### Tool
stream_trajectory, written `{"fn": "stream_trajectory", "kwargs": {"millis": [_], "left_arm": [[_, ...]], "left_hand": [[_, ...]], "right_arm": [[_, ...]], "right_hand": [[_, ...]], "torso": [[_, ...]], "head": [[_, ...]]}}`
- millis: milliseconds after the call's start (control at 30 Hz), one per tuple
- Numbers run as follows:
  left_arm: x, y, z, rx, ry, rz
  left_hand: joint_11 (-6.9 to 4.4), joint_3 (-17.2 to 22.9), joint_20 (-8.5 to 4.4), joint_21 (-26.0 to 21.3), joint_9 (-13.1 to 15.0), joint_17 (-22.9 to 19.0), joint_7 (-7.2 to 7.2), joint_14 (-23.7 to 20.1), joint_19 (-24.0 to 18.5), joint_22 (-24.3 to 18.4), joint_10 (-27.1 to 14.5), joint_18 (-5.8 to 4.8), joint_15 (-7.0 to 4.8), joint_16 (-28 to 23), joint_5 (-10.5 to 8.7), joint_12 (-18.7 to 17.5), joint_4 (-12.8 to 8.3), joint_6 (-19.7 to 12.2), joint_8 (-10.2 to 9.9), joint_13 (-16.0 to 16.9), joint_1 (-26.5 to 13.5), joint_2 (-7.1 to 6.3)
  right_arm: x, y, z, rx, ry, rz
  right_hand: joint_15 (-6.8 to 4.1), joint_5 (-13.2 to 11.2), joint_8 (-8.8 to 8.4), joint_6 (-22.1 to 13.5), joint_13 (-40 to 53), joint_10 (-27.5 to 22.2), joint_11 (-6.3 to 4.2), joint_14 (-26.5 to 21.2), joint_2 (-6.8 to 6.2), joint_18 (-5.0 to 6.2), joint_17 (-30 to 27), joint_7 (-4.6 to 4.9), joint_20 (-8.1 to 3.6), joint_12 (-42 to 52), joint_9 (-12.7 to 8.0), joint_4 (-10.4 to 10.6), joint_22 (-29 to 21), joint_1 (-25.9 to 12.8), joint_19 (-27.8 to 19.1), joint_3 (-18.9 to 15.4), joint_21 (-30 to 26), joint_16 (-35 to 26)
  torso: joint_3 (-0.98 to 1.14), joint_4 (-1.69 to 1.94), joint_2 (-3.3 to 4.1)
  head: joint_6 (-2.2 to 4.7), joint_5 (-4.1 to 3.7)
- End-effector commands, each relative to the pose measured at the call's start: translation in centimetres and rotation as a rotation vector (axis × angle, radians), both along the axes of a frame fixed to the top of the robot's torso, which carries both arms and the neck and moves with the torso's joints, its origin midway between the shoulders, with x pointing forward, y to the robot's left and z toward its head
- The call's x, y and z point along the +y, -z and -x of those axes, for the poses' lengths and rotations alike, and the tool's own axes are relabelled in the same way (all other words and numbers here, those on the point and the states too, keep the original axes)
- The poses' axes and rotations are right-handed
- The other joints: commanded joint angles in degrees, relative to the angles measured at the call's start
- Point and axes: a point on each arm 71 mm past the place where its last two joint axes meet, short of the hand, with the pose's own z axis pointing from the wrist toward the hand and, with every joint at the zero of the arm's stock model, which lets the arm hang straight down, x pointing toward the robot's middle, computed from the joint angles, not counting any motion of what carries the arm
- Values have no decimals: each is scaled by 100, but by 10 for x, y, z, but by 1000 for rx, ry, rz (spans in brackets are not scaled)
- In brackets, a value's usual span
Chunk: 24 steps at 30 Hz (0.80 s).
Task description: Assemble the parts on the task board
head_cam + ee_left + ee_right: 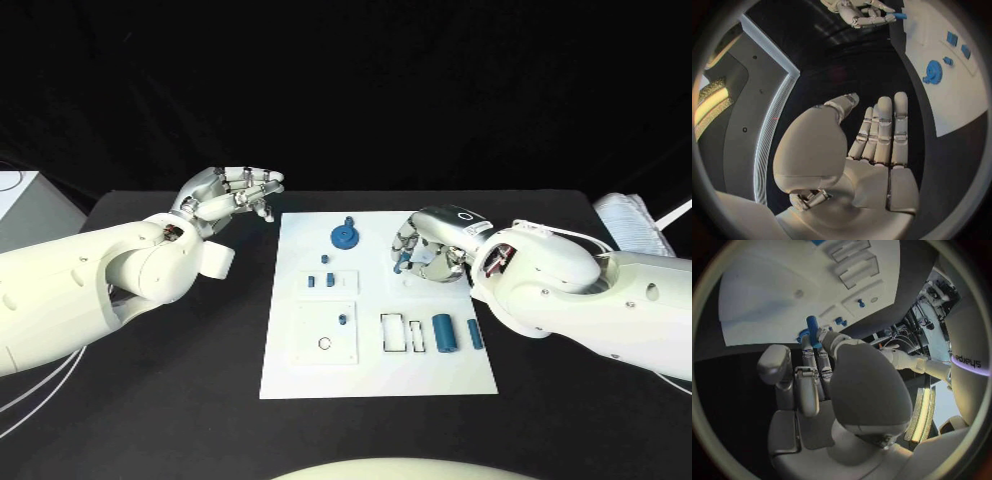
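Two hands show: the right hand (428, 243), right of centre over the task board (378, 375), pinches a blue peg (812, 323); the left hand (235, 196), upper left over the bench (173, 400), is spread, holding nothing.

small blue part (812, 325) half hidden by right robot hand (428, 249) fingers

Task board (378, 372) looks like matt white plastic, the blue parts (444, 332) smooth plastic, worktop (173, 400) matt black, arm shells glossy white.
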Motion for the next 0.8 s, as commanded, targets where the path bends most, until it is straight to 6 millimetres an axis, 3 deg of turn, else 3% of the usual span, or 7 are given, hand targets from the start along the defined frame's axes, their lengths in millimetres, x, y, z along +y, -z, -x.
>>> {"fn": "stream_trajectory", "kwargs": {"millis": [33, 167, 333, 500, 800], "left_arm": [[-3, -1, 0, -2, 16, 10], [-4, -1, 0, -2, 18, 11], [-5, -1, 0, -2, 20, 12], [-6, 0, 0, 0, 23, 12], [-7, 0, 0, 4, 28, 13]], "left_hand": [[1, -16, 4, -34, 5, -5, 38, -37, 50, -9, -37, 83, 2, -23, -4, 23, -5, -32, 20, -5, 26, 17], [1, -16, 4, -34, 5, -5, 38, -37, 50, -9, -37, 83, 2, -23, -4, 23, -5, -32, 20, -5, 26, 17], [1, -16, 4, -34, 5, -5, 38, -37, 50, -9, -37, 83, 2, -23, -4, 23, -5, -32, 20, -5, 26, 17], [1, -16, 4, -34, 5, -5, 38, -37, 50, -9, -37, 83, 2, -23, -4, 23, -5, -32, 20, -5, 26, 17], [1, -16, 4, -34, 5, -5, 38, -37, 50, -9, -37, 83, 2, -23, -4, 23, -5, -32, 20, -5, 26, 17]], "right_arm": [[13, -5, 10, 32, -47, -68], [32, -9, 21, 32, -111, -99], [56, -8, 33, 15, -191, -126], [81, 5, 45, 22, -269, -136], [103, 32, 55, 52, -325, -117]], "right_hand": [[-30, 17, 41, -33, 203, 562, -517, 395, 11, -86, 578, 24, -22, -40, 16, -171, -16, -58, -24, 123, -36, 11], [-28, 17, 44, -38, 207, 563, -515, 393, 13, -87, 574, 26, -21, -48, 24, -189, -9, -70, -24, 137, -31, 8], [-27, 18, 47, -44, 213, 567, -513, 396, 15, -89, 584, 30, -20, -59, 36, -216, 3, -82, -21, 156, -22, 13], [-25, 19, 50, -50, 219, 569, -510, 395, 15, -88, 582, 35, -19, -69, 45, -241, 1, -95, -24, 172, -28, 11], [-23, 20, 51, -57, 225, 568, -507, 394, 14, -85, 581, 38, -17, -81, 55, -267, -6, -108, -31, 189, -42, 10]], "torso": [[5, -15, -1], [-4, -16, -6], [4, -18, -11], [4, -19, -7], [6, -19, 1]], "head": [[-32, 107], [-67, 183], [-92, 293], [-101, 357], [-182, 445]]}}
